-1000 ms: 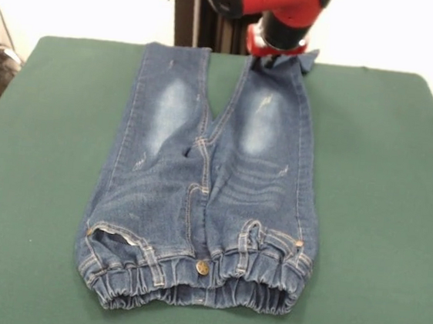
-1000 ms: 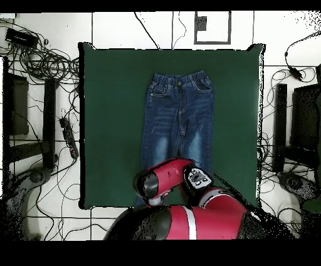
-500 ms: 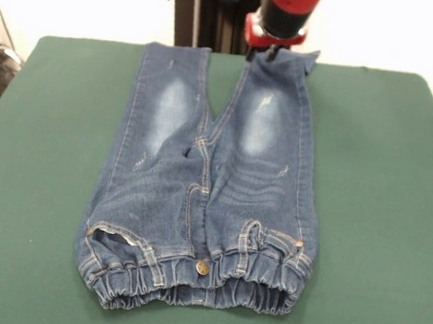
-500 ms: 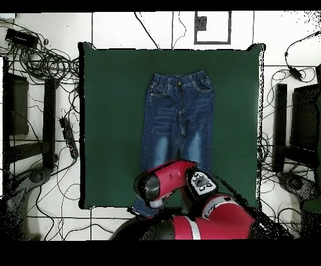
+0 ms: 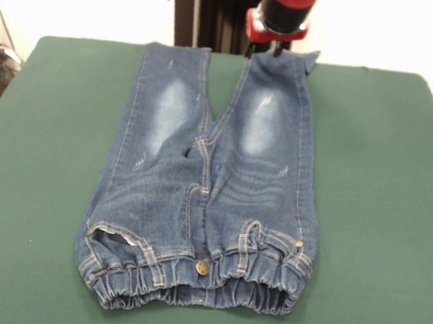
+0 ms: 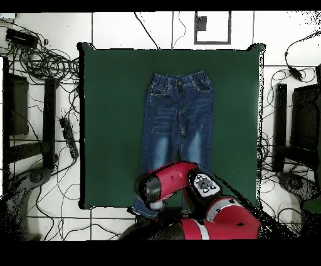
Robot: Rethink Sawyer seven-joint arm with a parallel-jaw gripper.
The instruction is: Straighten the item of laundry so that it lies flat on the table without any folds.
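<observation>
Jeans [image 5: 206, 184] lie flat on the table [image 5: 384, 187]; fingers [image 5: 275, 50] at a cuff, state unclear

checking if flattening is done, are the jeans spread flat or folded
Mostly spread: the jeans lie full length on the table, both legs apart. The far hem corner under the pincer looks slightly raised.
</observation>
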